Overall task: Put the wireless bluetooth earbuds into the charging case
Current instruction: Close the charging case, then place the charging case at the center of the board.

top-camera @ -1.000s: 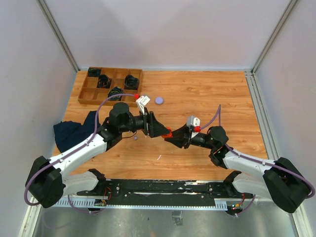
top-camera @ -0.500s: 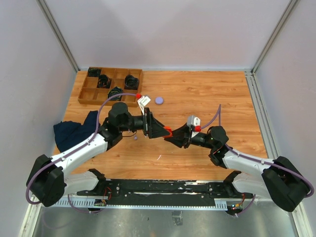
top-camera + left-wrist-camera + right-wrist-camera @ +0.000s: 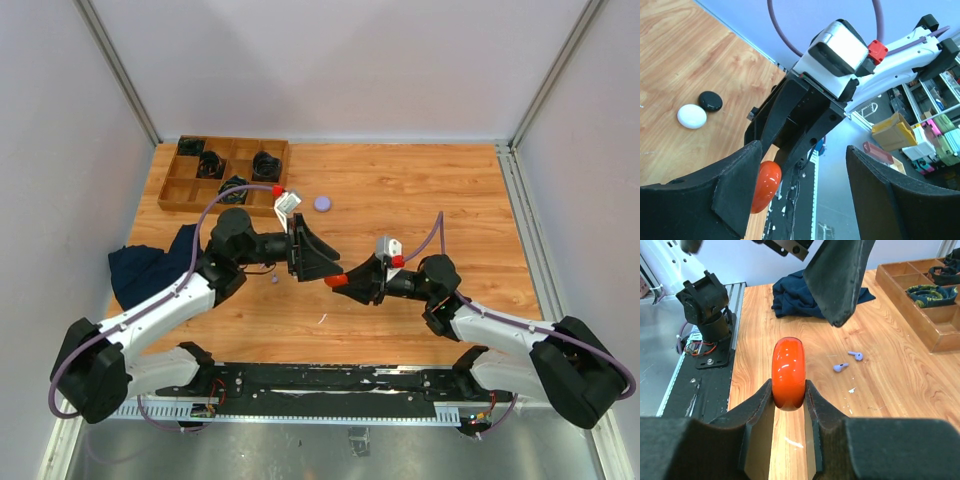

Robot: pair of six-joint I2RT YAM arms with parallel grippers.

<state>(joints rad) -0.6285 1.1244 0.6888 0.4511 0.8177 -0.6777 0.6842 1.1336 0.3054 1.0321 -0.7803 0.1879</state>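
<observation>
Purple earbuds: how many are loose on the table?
2: one purple earbud, a second beside it, apart, on the table past the orange case in the right claw. Others may be hidden.

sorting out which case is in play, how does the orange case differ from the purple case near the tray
The orange case is gripped on edge in the right tool. The purple case lies flat on the table near the tray, with nothing touching it. The orange case is bright and glossy, while the purple case is pale. The purple case is a small round disc, the orange one oblong.
</observation>
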